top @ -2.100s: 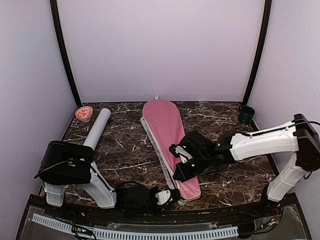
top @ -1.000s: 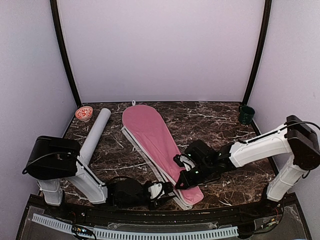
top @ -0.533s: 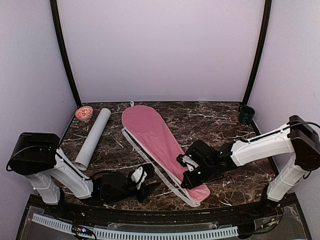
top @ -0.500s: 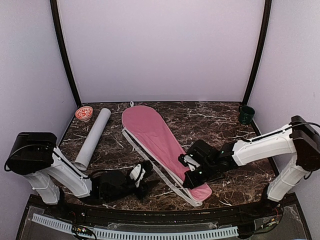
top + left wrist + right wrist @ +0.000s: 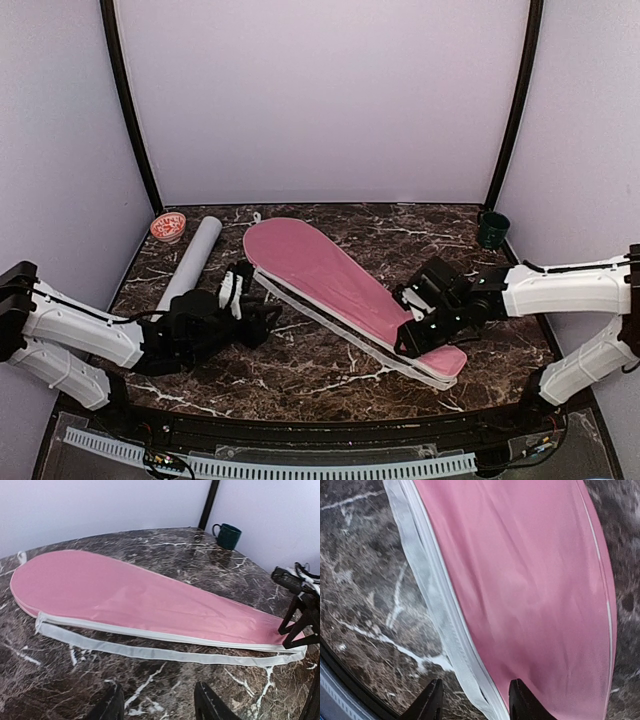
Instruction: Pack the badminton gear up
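The pink racket-shaped cover (image 5: 340,285) lies flat and slantwise across the table, wide end at the back left, narrow end at the front right. A loose white zip strip (image 5: 150,650) runs along its near side. The long white tube (image 5: 190,262) lies at the left. My left gripper (image 5: 265,315) is low over the marble just short of the strip; in the left wrist view it (image 5: 160,707) is open and empty. My right gripper (image 5: 408,345) hovers over the narrow end, open (image 5: 475,702), with the cover's white edge (image 5: 450,630) under the gap.
A small red-patterned bowl (image 5: 168,227) sits in the back left corner, beyond the tube. A dark green mug (image 5: 492,230) stands at the back right, also the mug (image 5: 227,534) in the left wrist view. Black posts and lilac walls enclose the table (image 5: 330,385).
The cover has swung, its narrow end going right. My right gripper went with it and has opened. My left arm has drawn back to the left, up beside the cover's wide end.
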`<state>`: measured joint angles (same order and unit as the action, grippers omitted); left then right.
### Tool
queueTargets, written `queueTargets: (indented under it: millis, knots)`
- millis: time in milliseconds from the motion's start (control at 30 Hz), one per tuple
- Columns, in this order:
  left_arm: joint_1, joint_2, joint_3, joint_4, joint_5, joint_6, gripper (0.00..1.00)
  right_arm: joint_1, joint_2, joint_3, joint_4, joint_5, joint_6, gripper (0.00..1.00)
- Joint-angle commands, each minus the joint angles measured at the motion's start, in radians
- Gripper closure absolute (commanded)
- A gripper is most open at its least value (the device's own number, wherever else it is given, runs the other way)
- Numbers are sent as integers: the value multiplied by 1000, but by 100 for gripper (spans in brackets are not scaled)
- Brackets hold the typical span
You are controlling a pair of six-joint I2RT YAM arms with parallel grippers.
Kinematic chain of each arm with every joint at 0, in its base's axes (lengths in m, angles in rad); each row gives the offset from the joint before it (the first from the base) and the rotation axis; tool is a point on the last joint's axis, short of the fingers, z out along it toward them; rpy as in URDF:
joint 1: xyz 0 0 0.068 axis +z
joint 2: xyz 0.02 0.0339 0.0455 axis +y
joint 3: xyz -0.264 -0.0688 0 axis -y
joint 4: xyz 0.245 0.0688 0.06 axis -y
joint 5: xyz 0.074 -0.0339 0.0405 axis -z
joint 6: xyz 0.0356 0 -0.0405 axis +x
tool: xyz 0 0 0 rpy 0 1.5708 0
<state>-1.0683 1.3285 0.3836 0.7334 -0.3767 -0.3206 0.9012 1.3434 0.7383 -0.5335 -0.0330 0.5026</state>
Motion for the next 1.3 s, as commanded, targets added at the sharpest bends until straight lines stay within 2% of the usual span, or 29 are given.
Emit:
queueTargets:
  millis: [0,100,233,533,833,1033,1167,1267]
  knots:
    - [109,-94,63,-299,43,-148,51,-2,62,150,26,85,-91,55]
    - [215,-151,72,-385,133,-190,51,-1,138,248,34,109,-157,56]
    - [347,-179,63,-414,239,-221,52,1,234,340,54,117,-222,56]
    - [485,-37,110,-386,368,-214,55,39,464,552,69,187,-311,60]
    - [524,60,157,-330,449,-197,59,80,626,668,57,320,-358,63]
    - [531,61,151,-337,426,-196,59,114,678,692,49,361,-376,64]
    - [537,73,159,-346,419,-198,58,121,722,701,33,393,-377,59]
    - [540,78,160,-334,425,-199,58,126,750,692,35,434,-383,59]
